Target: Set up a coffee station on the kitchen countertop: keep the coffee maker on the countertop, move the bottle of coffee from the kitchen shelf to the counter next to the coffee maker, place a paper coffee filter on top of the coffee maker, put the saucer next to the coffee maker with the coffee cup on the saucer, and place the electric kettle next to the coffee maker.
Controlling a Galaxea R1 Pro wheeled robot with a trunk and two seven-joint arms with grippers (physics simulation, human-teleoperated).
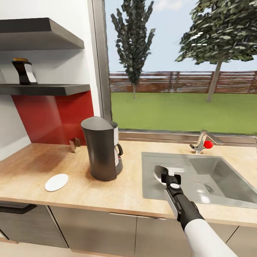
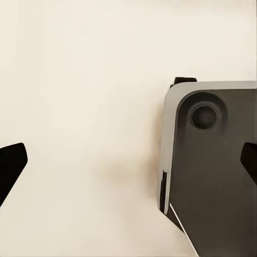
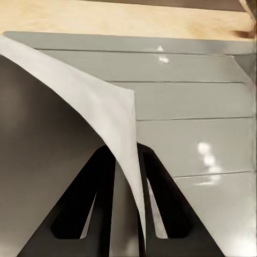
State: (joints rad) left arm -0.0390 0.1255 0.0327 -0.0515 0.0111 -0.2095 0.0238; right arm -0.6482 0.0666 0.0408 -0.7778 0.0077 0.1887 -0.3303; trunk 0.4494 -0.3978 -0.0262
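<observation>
We see the long tan wood-look kitchen countertop (image 1: 32, 167) running across the head view over grey cabinets. The inset steel sink (image 1: 221, 178) is sunk into its right part. On the wall at the left, the lower thin black kitchen shelf (image 1: 53, 89) borders the red backsplash.

The tall dark-grey cylindrical coffee maker (image 1: 101, 148) stands upright on the counter between the backsplash and the sink. The flat round white saucer (image 1: 56, 182) lies bare on the counter near its left, close to the front edge. The small black bottle of coffee (image 1: 24, 72) with its yellow-orange cap stands on the lower shelf. The small tan-brown paper coffee filter (image 1: 75, 144) sits on the counter against the backsplash, behind and to the left of the coffee maker.

Over the sink's left end, our right gripper (image 1: 167, 176) is clamped on the small white coffee cup (image 1: 160, 172). In the right wrist view the cup's thin wall (image 3: 115, 115) runs between the two black fingers (image 3: 80, 209).

In the left wrist view the left gripper (image 2: 131, 160) hangs released, its black fingertips (image 2: 10, 166) wide apart over a pale surface.
</observation>
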